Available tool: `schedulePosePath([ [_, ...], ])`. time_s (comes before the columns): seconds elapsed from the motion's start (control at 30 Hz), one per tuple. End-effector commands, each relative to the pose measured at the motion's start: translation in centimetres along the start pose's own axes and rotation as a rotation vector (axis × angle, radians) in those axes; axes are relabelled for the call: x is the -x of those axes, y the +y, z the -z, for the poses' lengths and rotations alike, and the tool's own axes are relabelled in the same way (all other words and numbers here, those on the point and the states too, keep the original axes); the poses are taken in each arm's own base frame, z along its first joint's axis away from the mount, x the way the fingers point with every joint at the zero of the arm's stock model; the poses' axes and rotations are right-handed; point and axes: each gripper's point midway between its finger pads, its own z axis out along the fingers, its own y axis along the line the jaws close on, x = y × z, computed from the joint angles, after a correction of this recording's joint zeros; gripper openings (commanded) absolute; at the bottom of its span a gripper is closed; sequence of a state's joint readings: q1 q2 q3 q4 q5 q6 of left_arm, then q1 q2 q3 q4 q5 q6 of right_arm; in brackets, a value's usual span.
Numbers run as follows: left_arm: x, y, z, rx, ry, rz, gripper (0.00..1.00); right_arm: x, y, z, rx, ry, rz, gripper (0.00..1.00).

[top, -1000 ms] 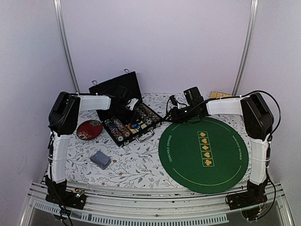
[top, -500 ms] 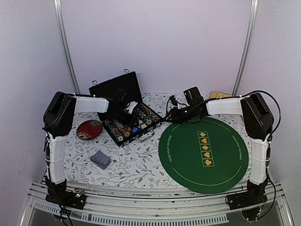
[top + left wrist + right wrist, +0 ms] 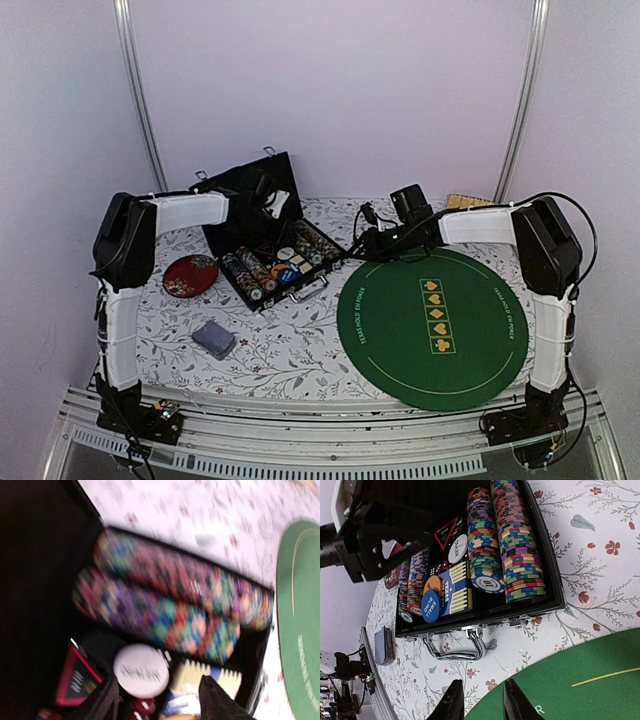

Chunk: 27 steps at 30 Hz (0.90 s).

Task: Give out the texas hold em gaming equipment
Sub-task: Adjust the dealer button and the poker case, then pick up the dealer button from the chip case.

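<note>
The table wears a white cloth printed with small flowers and leafy sprigs, and a metal rail runs along its near edge. Plain pale lilac walls close the space, with two metal poles rising at the back, one at 11 o'clock and one at 1 o'clock. One round green felt mat lies on the right half, bearing five yellow card marks in a line. One black case stands open at 10 o'clock from the mat. One dark-red dish sits at 9 o'clock from the case, close beside it. One deck of cards, grey-blue backs up, lies on the cloth at 7 o'clock from the case, well apart from it. Inside the case, the poker chips lie in two long rows on the mat's side, with two rows about as long on the far side. Between them lie three buttons: one white button disc, one orange disc and one blue disc. The left gripper hovers over the case with its claw apart, the white disc showing between its fingers, though that view is blurred. The right gripper hangs at the mat's 11 o'clock edge, claw apart and holding nothing.
</note>
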<state>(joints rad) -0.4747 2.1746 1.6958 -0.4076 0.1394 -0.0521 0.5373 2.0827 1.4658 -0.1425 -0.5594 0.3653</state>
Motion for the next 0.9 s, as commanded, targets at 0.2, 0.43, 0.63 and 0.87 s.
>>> schedulePosePath([
  [0.2, -1.3, 1.1, -3.3, 0.007, 0.104, -0.056, 0.69, 0.4, 0.5, 0.6, 0.002, -0.013, 0.022, 0.29],
  [0.43, -2.6, 0.9, -3.8, -0.014, 0.129, -0.06, 0.69, 0.4, 0.5, 0.5, 0.002, -0.005, 0.025, 0.29],
  [0.63, -3.5, 1.1, -4.8, -0.006, 0.168, -0.071, 0.69, 0.7, 0.6, 0.6, -0.003, -0.007, 0.034, 0.29],
  [0.87, -4.5, 2.1, -5.8, 0.057, 0.197, -0.088, 0.69, 0.6, 0.5, 0.4, 0.0, -0.002, 0.031, 0.29],
])
